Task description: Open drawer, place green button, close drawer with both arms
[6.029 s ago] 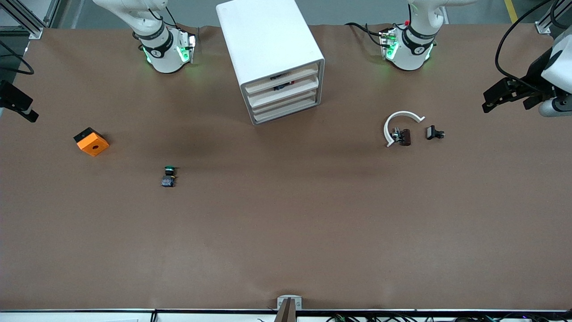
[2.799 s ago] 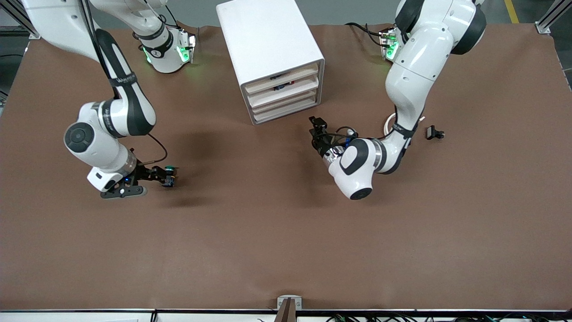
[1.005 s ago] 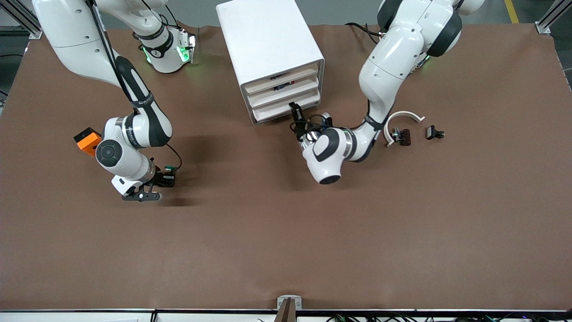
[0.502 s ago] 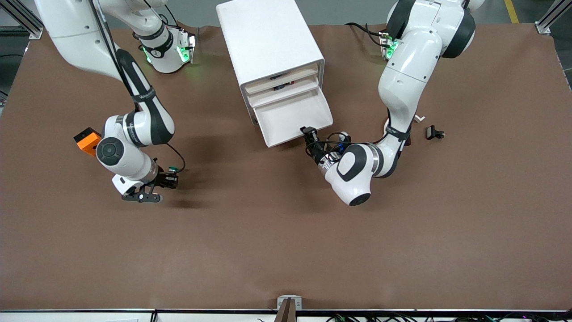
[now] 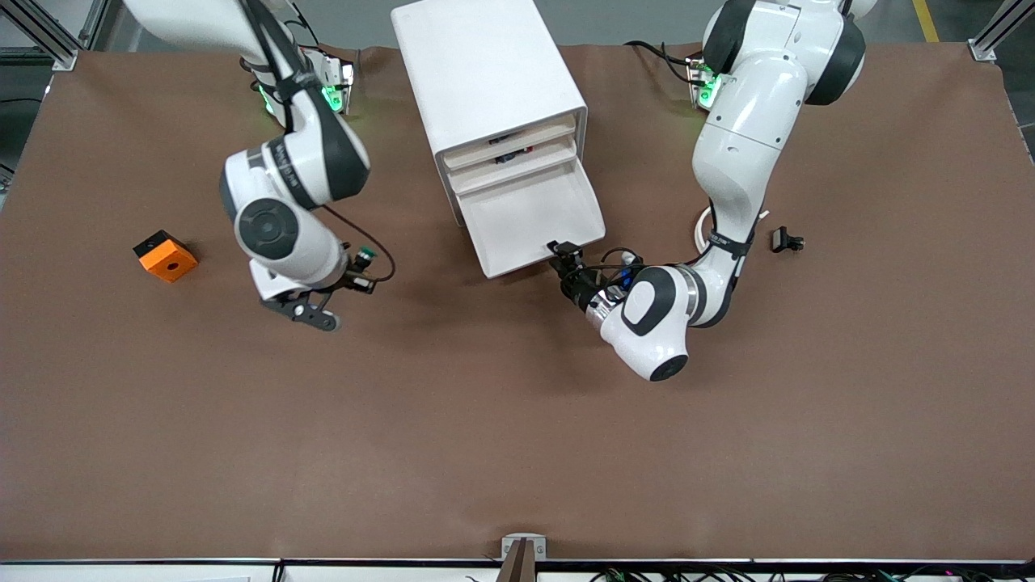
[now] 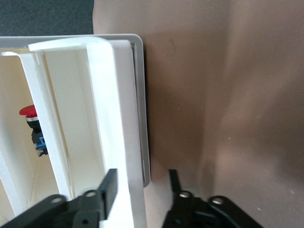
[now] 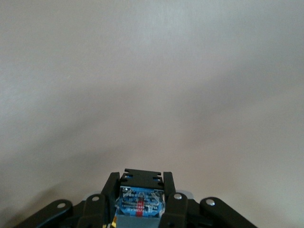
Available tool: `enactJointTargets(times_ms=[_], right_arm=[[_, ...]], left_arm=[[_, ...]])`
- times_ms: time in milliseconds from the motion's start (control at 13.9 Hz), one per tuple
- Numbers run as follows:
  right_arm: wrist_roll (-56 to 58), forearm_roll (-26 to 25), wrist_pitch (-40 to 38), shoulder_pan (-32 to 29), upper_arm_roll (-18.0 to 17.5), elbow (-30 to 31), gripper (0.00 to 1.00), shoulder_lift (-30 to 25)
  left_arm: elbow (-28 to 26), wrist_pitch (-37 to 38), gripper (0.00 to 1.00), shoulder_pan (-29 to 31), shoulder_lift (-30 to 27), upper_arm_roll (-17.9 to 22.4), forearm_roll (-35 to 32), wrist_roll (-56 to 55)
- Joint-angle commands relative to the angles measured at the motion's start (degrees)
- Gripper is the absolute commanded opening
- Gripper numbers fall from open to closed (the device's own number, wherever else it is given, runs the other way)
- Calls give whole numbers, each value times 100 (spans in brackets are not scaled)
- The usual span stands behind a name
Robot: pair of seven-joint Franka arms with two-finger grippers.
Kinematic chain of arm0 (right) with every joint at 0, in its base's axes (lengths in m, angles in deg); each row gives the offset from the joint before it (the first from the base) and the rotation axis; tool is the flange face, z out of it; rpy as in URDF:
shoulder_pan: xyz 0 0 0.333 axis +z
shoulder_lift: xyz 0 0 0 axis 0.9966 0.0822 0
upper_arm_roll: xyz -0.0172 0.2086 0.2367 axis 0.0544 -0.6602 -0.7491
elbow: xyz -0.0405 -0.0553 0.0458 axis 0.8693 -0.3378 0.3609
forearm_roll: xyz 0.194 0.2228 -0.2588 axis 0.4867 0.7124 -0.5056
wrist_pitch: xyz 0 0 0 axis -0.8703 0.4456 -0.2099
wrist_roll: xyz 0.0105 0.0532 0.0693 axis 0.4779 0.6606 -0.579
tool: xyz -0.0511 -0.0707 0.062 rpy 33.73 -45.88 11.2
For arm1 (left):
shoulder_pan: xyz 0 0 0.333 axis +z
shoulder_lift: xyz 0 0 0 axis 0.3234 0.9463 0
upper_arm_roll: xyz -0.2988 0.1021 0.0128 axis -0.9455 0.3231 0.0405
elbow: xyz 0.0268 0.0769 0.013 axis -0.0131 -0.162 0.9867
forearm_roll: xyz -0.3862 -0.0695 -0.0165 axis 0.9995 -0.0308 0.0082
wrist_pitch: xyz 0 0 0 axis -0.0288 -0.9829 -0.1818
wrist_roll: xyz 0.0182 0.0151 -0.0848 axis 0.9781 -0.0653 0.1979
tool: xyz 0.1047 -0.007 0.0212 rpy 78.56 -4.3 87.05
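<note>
1. My right gripper (image 5: 361, 269) is clamped on the button (image 5: 366, 257), lifted off the brown table (image 5: 517, 420) and hanging over the stretch between the orange block (image 5: 165, 256) and the cabinet (image 5: 495, 97).
2. In my right wrist view the button's (image 7: 139, 201) dark blue body sits squeezed between my two fingers (image 7: 169, 186), with only plain table surface past it.
3. In the front view the button's green cap peeks out at the tip of that gripper.
4. My left gripper (image 5: 563, 256) is at the front edge of the drawer (image 5: 530, 218), near the middle of that edge.
5. Its fingers (image 6: 109, 186) stand spread apart, one on each side of the drawer's pale front panel (image 6: 124, 118) in my left wrist view, not pinching it.
6. The drawer is pulled well out of the cabinet, and it is the lowest of the three; what I see of its white tray is bare.
7. The drawers above it stay in; through my left wrist view I see a small part with a red cap (image 6: 28, 112) and a dark body inside the cabinet.
8. The orange block with its round hole lies on the table toward the right arm's end.
9. Toward the left arm's end, a small black part (image 5: 786, 240) lies on the table, and a white curved strip (image 5: 700, 229) shows beside my left forearm.
</note>
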State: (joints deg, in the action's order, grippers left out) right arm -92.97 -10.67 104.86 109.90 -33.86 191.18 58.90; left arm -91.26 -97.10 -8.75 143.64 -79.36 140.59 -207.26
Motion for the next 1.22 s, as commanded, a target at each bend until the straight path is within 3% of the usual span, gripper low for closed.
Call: enactJointTargets(times_ms=[0, 215, 502, 718, 861, 1148], right_arm=[[-1216, 80, -351, 630, 50, -400, 17, 51], [-2124, 318, -342, 1157, 50, -594, 17, 104], [-3512, 336, -290, 1852, 50, -1129, 17, 472], [-4234, 336, -150, 2169, 50, -1508, 17, 894], [-4585, 336, 201, 2284, 50, -1535, 17, 1079], [-4798, 485, 536, 2487, 50, -1535, 17, 1370]], left_arm=[[247, 10, 100, 71, -59, 159, 22, 130], [450, 2, 100, 283, -242, 291, -21, 586], [441, 45, 100, 301, -796, 1002, -257, 1737], [441, 19, 100, 318, -1051, 1064, -1372, 2150], [433, 28, 100, 318, -1306, 1292, -2049, 2685], [415, 28, 100, 309, -1798, 1284, -3289, 3924]])
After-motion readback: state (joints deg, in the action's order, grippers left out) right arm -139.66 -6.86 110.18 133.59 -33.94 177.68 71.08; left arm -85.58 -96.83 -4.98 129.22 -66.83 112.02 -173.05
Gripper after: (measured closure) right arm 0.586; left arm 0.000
